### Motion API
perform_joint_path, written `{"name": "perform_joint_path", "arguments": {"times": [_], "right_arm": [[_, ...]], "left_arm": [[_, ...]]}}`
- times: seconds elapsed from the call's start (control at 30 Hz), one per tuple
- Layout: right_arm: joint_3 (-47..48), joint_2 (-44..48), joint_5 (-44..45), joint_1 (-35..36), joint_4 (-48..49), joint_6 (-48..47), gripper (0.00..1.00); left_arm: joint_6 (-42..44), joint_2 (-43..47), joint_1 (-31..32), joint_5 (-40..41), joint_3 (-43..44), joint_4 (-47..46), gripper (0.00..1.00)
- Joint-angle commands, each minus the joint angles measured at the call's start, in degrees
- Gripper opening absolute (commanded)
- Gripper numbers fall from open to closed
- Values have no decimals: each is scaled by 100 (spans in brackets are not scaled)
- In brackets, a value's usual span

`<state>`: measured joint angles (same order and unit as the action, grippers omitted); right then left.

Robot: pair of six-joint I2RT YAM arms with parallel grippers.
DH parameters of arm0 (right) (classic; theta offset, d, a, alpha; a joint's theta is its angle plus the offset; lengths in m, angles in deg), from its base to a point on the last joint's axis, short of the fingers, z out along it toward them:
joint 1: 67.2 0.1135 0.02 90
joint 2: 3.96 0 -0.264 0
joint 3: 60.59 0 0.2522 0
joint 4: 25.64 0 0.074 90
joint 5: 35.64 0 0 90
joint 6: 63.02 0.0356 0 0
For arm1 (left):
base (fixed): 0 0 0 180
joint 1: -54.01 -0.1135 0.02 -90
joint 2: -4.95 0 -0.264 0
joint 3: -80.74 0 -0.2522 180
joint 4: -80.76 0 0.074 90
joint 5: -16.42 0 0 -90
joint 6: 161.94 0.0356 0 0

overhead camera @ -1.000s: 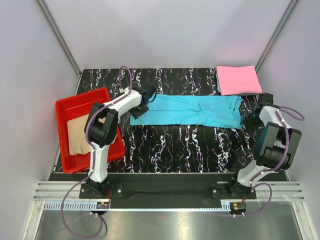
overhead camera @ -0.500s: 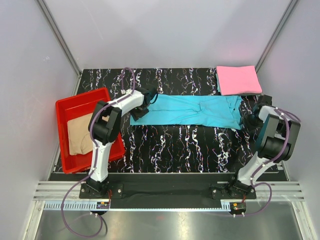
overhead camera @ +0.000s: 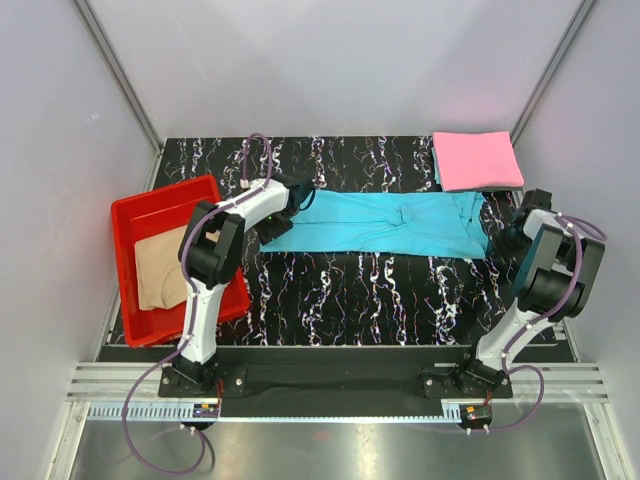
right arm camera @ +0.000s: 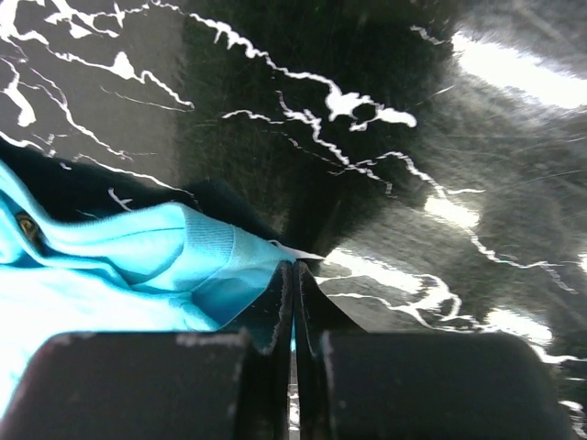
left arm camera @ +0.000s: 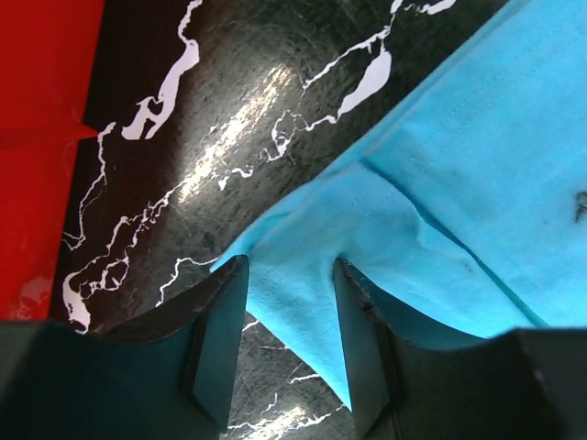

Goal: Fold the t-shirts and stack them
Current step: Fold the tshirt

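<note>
Soft, likely limp turquoise-blue cloth t-shirt [overhead camera: 380,225], best gripped at corners; left pincer [left arm camera: 286,275] apart, straddling one; right pincer [right arm camera: 293,270] together, pinching the hem.

Tray [overhead camera: 125,215] left, spread shirt [overhead camera: 385,223] — folded shirt [overhead camera: 477,160] behind.

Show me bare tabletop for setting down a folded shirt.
Widest: the table between the turquoise shirt and the near edge. A narrower strip behind that shirt, left of the pink shirt. Crowded: the shirt's ends, at the left arm and right arm, and the red tray holding the tan shirt.
</note>
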<state>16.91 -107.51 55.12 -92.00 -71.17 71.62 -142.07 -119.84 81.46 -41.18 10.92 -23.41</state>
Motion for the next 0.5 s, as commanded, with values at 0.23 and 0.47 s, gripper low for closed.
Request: {"name": "perform_joint_path", "arguments": {"times": [0.23,0.47], "right_arm": [[-266,678,742,-69,-418,-729,0],[-600,933,953,-227,-479,-905,0]], "left_arm": [[-168,280,244,266,0,280,48],[-343,192,393,513,-18,719,48]]}}
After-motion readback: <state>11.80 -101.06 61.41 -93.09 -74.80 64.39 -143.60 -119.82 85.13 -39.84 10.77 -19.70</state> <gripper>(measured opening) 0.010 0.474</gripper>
